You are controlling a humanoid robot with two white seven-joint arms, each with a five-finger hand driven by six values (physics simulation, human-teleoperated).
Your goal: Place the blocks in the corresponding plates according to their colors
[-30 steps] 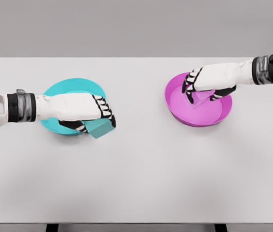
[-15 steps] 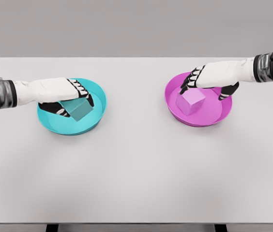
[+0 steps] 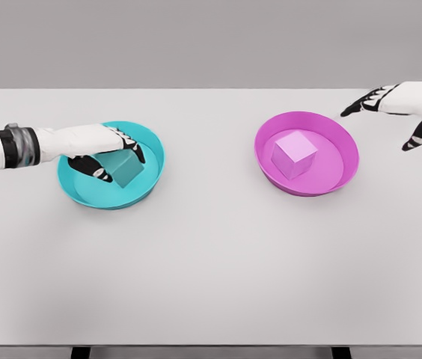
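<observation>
Hovering right hand [image 3: 405,105], fingers [image 3: 355,107] splayed

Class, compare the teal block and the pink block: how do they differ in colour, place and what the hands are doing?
The teal block lies in the teal plate; the pink block lies in the pink plate. The left hand is around the teal block; the right hand is open, clear of the pink block. Both are cubes in matching plates.
</observation>
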